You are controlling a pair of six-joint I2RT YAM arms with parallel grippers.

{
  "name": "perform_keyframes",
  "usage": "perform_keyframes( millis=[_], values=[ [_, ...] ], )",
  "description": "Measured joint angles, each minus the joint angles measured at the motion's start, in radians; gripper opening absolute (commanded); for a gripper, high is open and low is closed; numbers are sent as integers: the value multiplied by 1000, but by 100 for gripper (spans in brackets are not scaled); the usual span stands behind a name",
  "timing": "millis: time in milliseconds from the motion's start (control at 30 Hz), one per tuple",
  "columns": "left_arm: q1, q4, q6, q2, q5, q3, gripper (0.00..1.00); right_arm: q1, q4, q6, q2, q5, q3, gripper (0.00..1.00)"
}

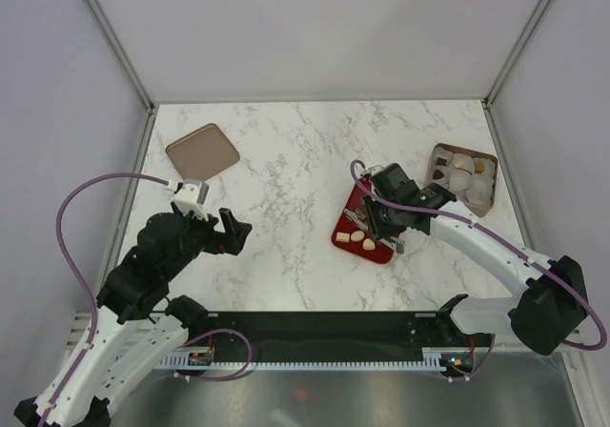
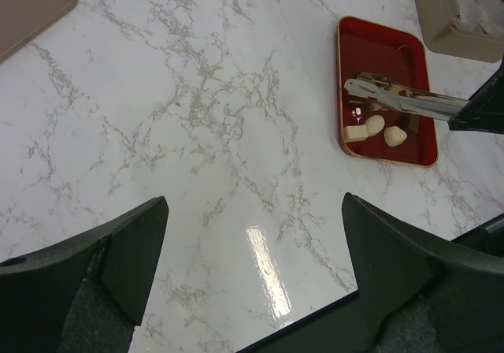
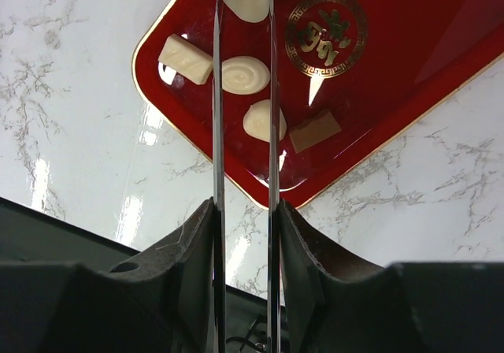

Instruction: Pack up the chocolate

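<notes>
The right gripper (image 3: 242, 211), jaws clamped on metal tongs (image 3: 216, 93), points them toward ten o'clock over chocolates (image 3: 245, 75) in the red tray (image 3: 378, 93); the left gripper (image 2: 252, 215) hangs with jaws wide apart.

One red tray (image 3: 394, 77) with five chocolates (image 3: 245, 75), one pair of tongs (image 2: 386, 93), one box (image 1: 462, 148), one flat brown lid (image 1: 202, 152).

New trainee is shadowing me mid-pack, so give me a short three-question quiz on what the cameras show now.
1. True or false: the left arm's jaws are shut on a chocolate.
2. What do the right arm's jaws hold over the rectangular glossy red tray? A) wooden spoon B) thin metal tongs C) brush
3. Fill in: the flat tan square lid lies near the white marble table's far ____ corner.
Key: 1 false; 2 B; 3 left.
</notes>
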Motion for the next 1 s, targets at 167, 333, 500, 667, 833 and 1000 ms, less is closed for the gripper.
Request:
perform_keyframes(
  millis=[167,333,500,667,833,1000],
  values=[
    [0,0,0,0,0,0,100,0,-7,18,0,37,7,33],
    [0,0,0,-6,-1,0,100,0,-59,26,3,103,84,32],
    [0,0,0,-12,-1,0,100,-41,-107,24,11,155,200,31],
    [-2,0,0,-12,-1,0,100,-186,-137,17,26,208,298,31],
    [-8,0,0,-13,-2,-1,100,-365,-152,16,47,278,344,32],
    [-13,0,0,-13,-3,-1,100,-502,-153,19,76,319,351,32]
  ],
)
